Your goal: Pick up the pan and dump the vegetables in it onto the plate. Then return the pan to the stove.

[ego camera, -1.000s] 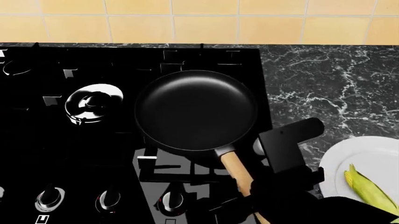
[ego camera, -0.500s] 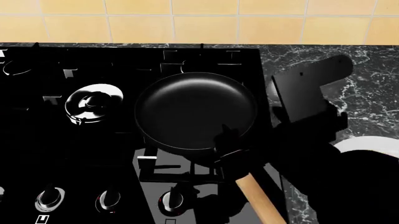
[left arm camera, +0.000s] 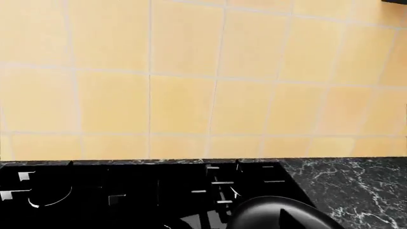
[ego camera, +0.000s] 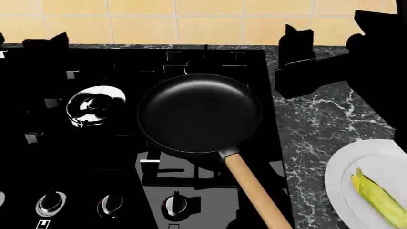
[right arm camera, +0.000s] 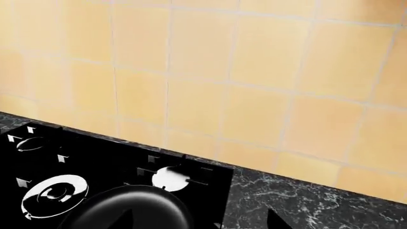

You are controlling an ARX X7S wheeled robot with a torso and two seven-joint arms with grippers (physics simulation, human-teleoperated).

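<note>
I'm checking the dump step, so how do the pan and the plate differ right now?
The pan is black and empty; the plate is white and holds the corn cob. The pan sits on the stove, the plate on the marble counter. Only the pan has a handle. Both are round.

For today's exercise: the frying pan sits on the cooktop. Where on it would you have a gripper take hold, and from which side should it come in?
Grip the pan by its long wooden handle, probably mid-length. The handle juts off the stove toward the robot and slightly right, on the plate side, free of the grates. So the right gripper, now raised over the counter, would likely do best coming down from above, with its fingers across the handle.
</note>
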